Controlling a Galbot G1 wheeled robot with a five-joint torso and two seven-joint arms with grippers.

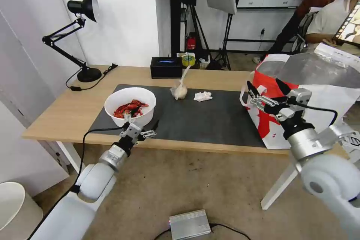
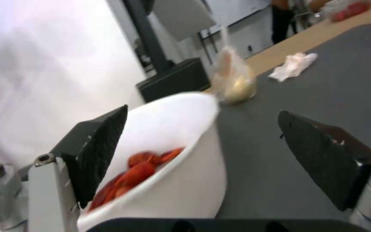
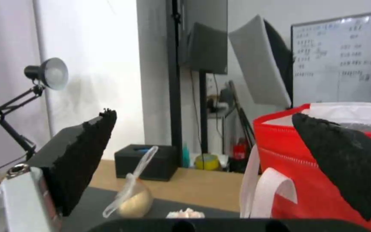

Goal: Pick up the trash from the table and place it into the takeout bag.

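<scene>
A white bowl [image 1: 130, 105] of red crayfish shells stands on the left of the dark mat [image 1: 210, 118] on the table [image 1: 63, 114]. My left gripper [image 1: 142, 121] is open at the bowl's near rim. In the left wrist view the bowl [image 2: 181, 180] has its wall between the two fingers [image 2: 95, 151]. A knotted clear bag [image 1: 180, 90] and a crumpled tissue [image 1: 203, 96] lie at the mat's far middle. The takeout bag [image 1: 296, 93] stands open at the table's right end. In front of its left part my right gripper [image 1: 263, 82] hangs open and empty.
A black desk lamp [image 1: 84, 7] stands at the table's far left, and a black box [image 1: 166, 67] sits at the far edge. On the floor are a silver box [image 1: 189, 224] and a white bin [image 1: 15, 210]. People stand behind the takeout bag.
</scene>
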